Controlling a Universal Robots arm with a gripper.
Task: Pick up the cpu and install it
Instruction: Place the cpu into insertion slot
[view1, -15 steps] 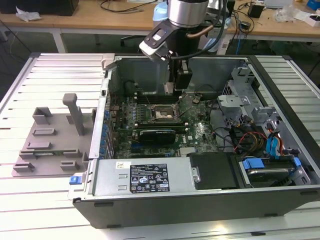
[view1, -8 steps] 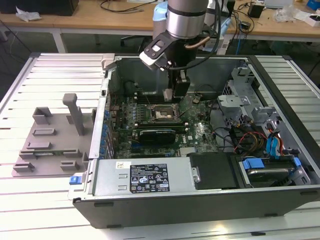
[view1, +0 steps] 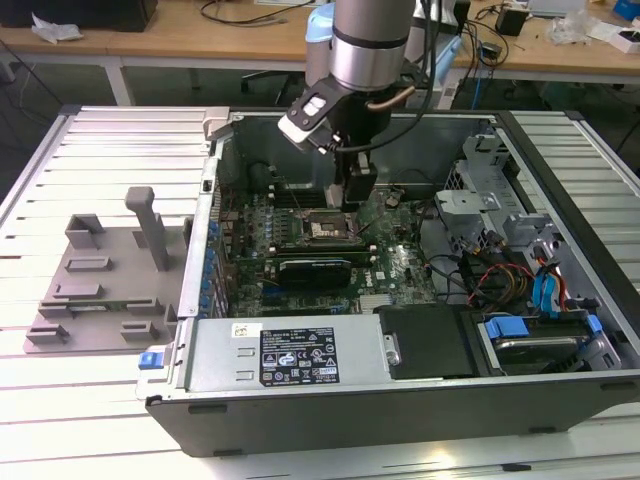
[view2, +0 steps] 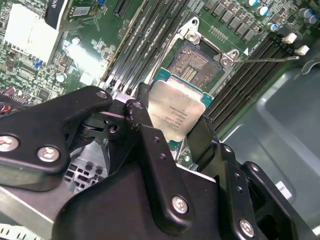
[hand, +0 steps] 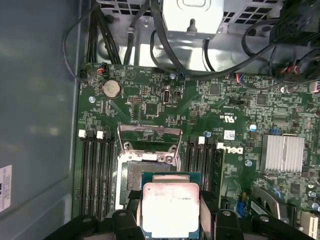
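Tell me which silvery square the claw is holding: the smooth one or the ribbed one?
The smooth one: the cpu, clamped in the gripper near the open socket. The ribbed heatsink sits on the motherboard, apart from the gripper.

The cpu (hand: 171, 207) is a small flat square chip, with a silvery-grey metal top (fine dark print is on it) and a thin green border. It is clamped at two opposite edges by the gripper (view2: 172, 125), top side up, hanging over one edge of the open socket (hand: 134, 176), not seated in it.
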